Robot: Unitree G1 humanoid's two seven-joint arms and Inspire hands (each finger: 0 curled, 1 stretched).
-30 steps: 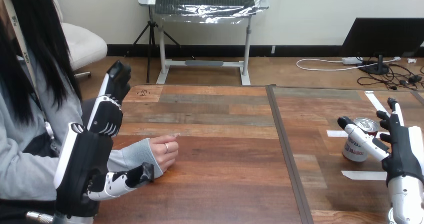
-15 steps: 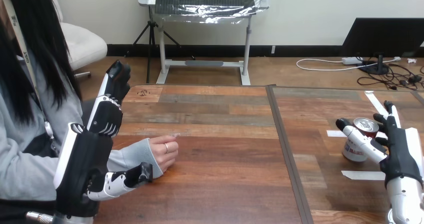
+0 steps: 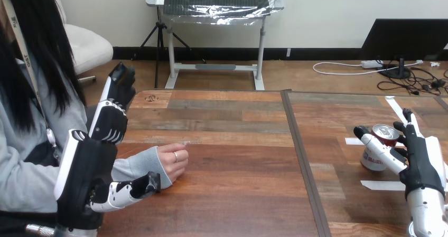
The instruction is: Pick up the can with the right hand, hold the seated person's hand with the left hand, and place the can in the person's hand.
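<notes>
1. A wooden table (image 3: 227, 142) of brown planks with visible grain is made of two tops that meet at a dark seam (image 3: 301, 152) running away from the viewer.
2. The can (image 3: 374, 151), a short metal cylinder with a white and red side and a shiny lid, stands upright on the right-hand tabletop, near its middle. Whether the lid is opened, or what is inside, cannot be told.
3. The right hand (image 3: 420, 160), black with white shells, stands at the can with its fingers (image 3: 408, 122) nearly straight and pointing up just to the right of the can. Its thumb (image 3: 376, 146) reaches across the can's near side. The hand is spread wide, with the can between thumb and fingers, and no firm grip can be seen.
4. Flat strips of white tape (image 3: 383, 185) lie on the wood around the can.
5. The left hand (image 3: 87, 168) is raised at the table's left edge, fingers extended upward and relaxed, holding nothing. Its thumb (image 3: 132, 189) points right, just below the person's grey sleeve cuff (image 3: 145, 166).
6. The person's hand (image 3: 175, 162) rests on the left tabletop in a loose fist, well apart from the can.
</notes>
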